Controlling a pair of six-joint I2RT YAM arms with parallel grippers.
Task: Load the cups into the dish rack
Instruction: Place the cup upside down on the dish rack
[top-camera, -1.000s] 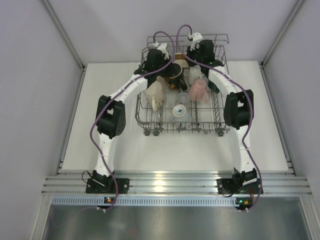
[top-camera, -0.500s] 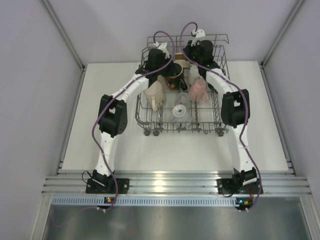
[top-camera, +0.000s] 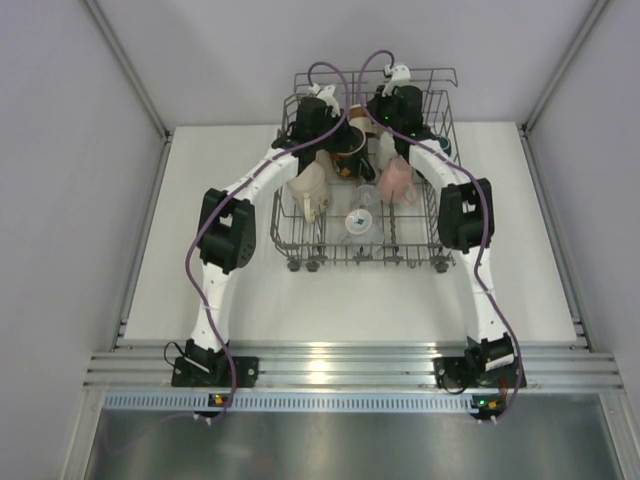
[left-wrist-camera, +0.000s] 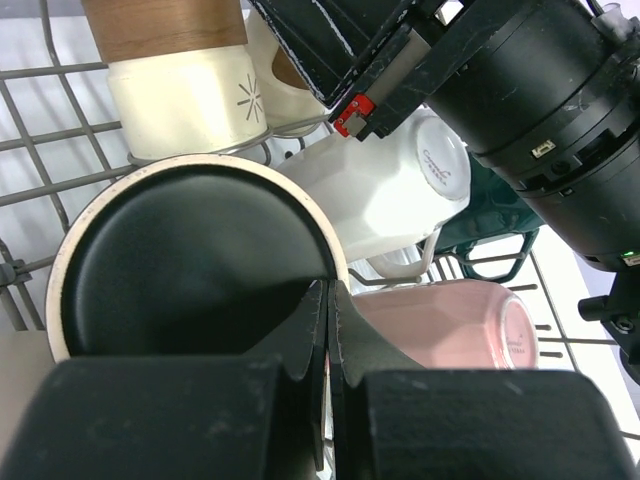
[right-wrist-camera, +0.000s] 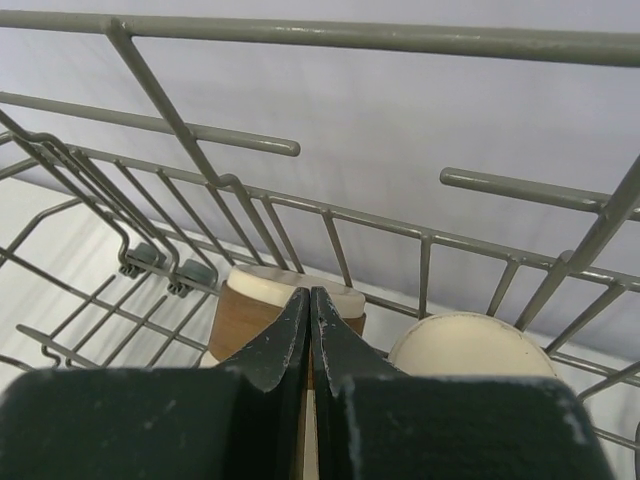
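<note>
The left gripper has its two fingers pressed tight together with nothing between them, right by the rim of the black cup. That cup lies in the dish rack beside a white cup, a pink cup and a dark green cup. The right gripper has its fingers pressed together too and holds nothing, and just past the tips sit a brown-banded cup and a cream cup, near the rack's far wall. The rack stands on the white table.
</note>
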